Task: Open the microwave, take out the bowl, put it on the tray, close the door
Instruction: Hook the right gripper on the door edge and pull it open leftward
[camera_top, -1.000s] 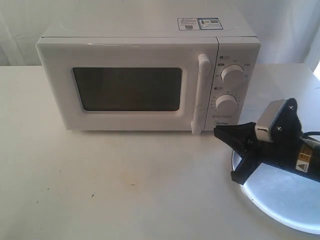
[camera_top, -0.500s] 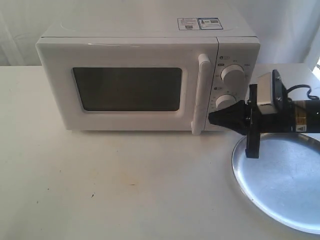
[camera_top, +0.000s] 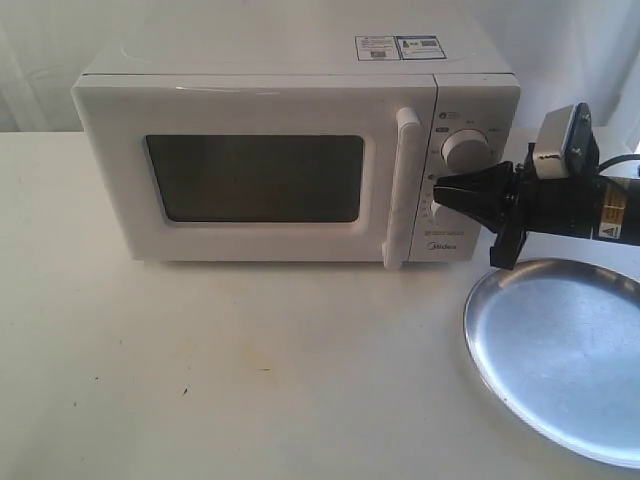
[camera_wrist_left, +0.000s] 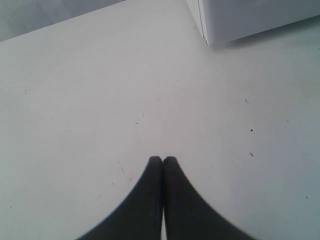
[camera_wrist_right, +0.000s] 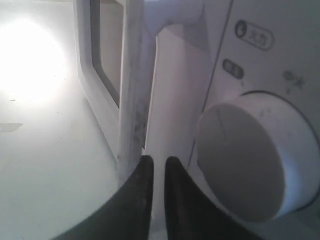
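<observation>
The white microwave (camera_top: 260, 100) stands at the back of the table with its door (camera_top: 255, 180) closed. The bowl is out of view. The silver tray (camera_top: 560, 350) lies empty at the front right. My right gripper (camera_top: 438, 187) hovers level in front of the control panel, just right of the vertical handle (camera_top: 405, 190). In the right wrist view its tips (camera_wrist_right: 155, 160) are nearly together with only a thin gap, holding nothing, between the handle (camera_wrist_right: 135, 100) and a knob (camera_wrist_right: 250, 155). My left gripper (camera_wrist_left: 163, 159) is shut and empty over bare table.
Two round knobs (camera_top: 465, 148) sit on the panel right of the handle. A corner of the microwave (camera_wrist_left: 250, 20) shows in the left wrist view. White curtains hang behind. The tabletop (camera_top: 250, 370) in front is bare apart from small specks.
My right gripper has risen from above the tray's left edge, turned level, and moved up to the control panel beside the handle. The door has stayed closed.
</observation>
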